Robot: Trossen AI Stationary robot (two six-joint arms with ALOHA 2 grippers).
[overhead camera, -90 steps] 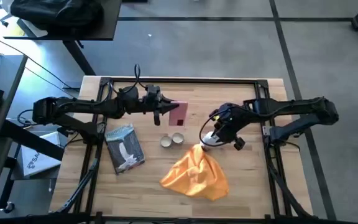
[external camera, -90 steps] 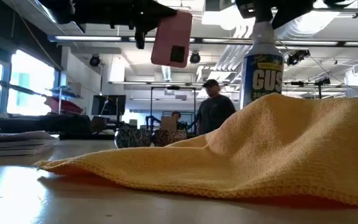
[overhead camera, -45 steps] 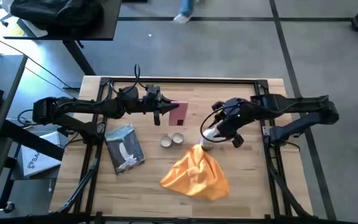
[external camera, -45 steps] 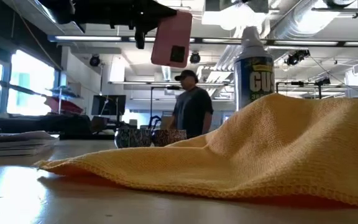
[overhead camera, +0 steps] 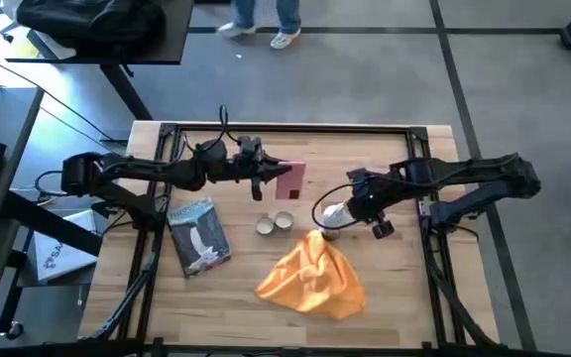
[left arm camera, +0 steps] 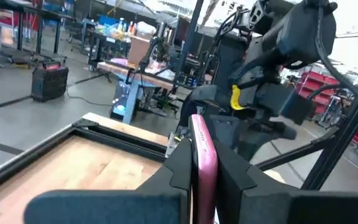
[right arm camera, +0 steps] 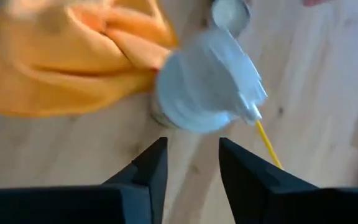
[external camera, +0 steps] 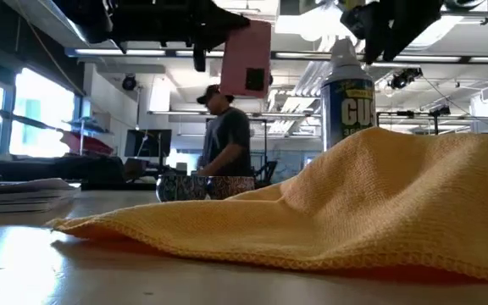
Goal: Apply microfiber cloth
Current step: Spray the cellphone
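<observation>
Our left claw [overhead camera: 263,181] pinches the flat pink phone [overhead camera: 287,179]; our right claw [overhead camera: 357,210], spread, hovers above the white spray bottle [overhead camera: 333,218]. Just beside it lies the crumpled orange-yellow microfiber cloth [overhead camera: 311,277], seemingly touching; we should grip its raised fold.

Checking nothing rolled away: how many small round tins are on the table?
2. The left tin and the right tin sit side by side mid-table, between the grey-and-white packet and the spray bottle, just beyond the microfiber cloth. More could hide under it.

A plain orange-yellow microfiber cloth [overhead camera: 312,280] is lying by a white spray bottle [external camera: 347,95] with a blue label, a pink phone [overhead camera: 287,181] showing above.
</observation>
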